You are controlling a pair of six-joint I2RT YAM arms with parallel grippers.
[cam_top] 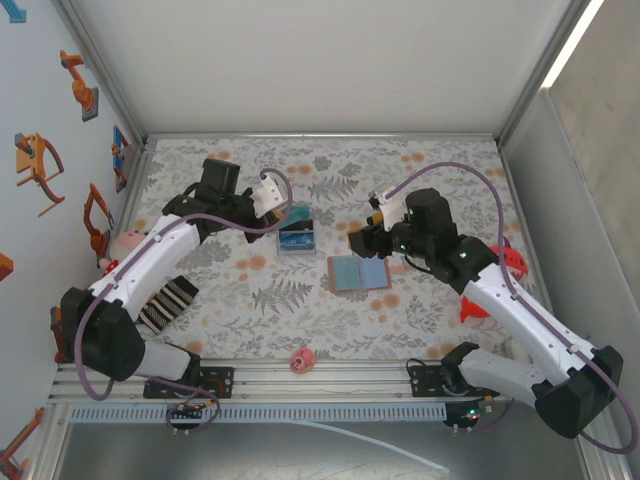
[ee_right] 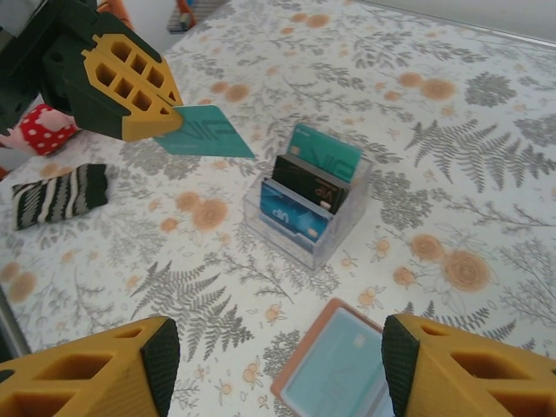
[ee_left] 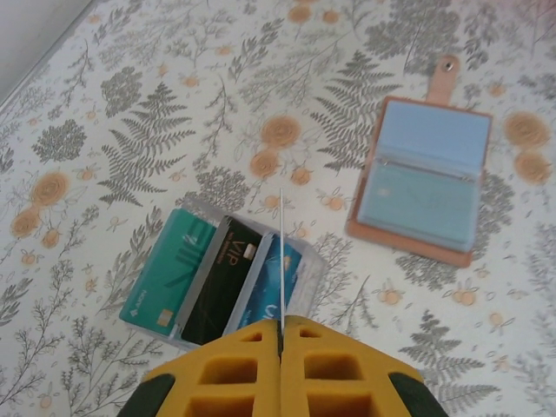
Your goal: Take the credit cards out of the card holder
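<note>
left fingers [ee_left: 234, 373] tight on a teal card [ee_right: 204, 135]; right fingers [ee_right: 87, 373] apart; tan card holder [ee_left: 426, 178] open

We find the card holder [cam_top: 358, 272] lying open on the desk [cam_top: 430, 320], just right of the middle. Behind it and to its left, apart from it, stands a card stand [ee_right: 337, 233] with three credit cards [ee_right: 308, 184] upright inside, one behind another. The left claw [ee_right: 165, 117] hangs above the desk, behind and a little left of the stand. One more credit card [ee_right: 208, 135] is pinched in it, clear of the stand. The right claw [cam_top: 365, 240] sits over the card holder's far edge, parted, with nothing in it. A folded cloth [cam_top: 168, 303] lies at the left beside the left arm, and a plush toy [cam_top: 122, 245] lies behind it by the wall. A small toy [cam_top: 303, 360] rests at the near edge between the arm bases.
</note>
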